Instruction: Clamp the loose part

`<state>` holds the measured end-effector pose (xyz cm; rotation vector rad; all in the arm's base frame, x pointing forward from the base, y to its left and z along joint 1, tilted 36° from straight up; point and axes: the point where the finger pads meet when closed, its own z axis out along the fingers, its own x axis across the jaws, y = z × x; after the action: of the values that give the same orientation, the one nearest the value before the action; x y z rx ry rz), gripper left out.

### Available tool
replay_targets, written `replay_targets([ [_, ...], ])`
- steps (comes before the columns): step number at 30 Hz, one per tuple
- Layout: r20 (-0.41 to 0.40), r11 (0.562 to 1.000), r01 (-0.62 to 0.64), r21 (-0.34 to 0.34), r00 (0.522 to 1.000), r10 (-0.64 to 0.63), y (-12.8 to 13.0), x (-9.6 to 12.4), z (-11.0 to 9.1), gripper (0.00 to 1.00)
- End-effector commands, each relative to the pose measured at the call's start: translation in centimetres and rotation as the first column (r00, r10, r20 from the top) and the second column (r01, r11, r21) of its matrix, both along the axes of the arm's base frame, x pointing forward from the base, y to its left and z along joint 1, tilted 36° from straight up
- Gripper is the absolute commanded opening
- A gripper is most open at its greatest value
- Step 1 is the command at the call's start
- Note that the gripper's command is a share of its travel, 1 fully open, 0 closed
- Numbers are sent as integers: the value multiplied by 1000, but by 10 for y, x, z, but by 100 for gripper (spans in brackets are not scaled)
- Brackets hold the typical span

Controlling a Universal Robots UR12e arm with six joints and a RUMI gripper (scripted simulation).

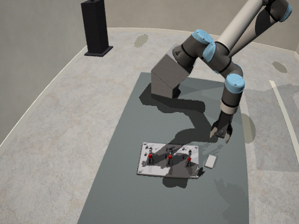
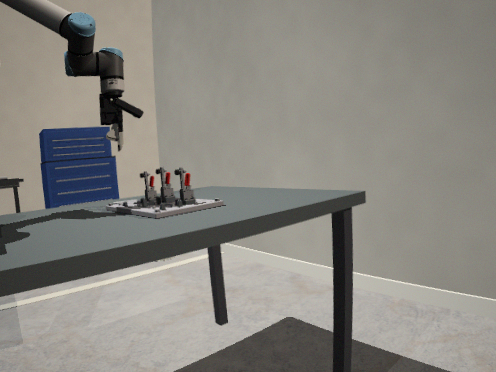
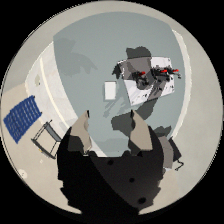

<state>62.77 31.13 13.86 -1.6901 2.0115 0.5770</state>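
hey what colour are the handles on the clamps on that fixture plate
Red. The handles show best in the exterior view.

Arm point(image 1: 239, 27) point(image 2: 82, 42) of pale grey tubes, dark grey joints with black rings, rounded light-blue caps, pale wrist collar, black two-jaw gripper point(image 1: 221, 129) point(image 2: 116, 140) point(image 3: 109, 110), beige tapered fingertips, small dark round marks at five o'clock in the wrist view
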Motion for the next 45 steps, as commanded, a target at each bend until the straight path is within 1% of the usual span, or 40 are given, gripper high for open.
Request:
replay_targets([
  [1,-7,1000,-1,-1,1000,1,4,-3,-9,59],
  [6,-7,1000,-1,-1,1000,1,12,-2,-19,59],
  [12,-7,1000,-1,-1,1000,1,26,0,-39,59],
  [14,-7,1000,-1,-1,1000,1,26,0,-39,59],
  [29,-2,1000,-1,-1,1000,1,70,8,-99,59],
  [31,-2,1000,-1,-1,1000,1,70,8,-99,59],
  [38,0,1000,-1,-1,1000,1,85,11,-120,59],
  [45,0,1000,-1,-1,1000,1,94,12,-132,59],
])
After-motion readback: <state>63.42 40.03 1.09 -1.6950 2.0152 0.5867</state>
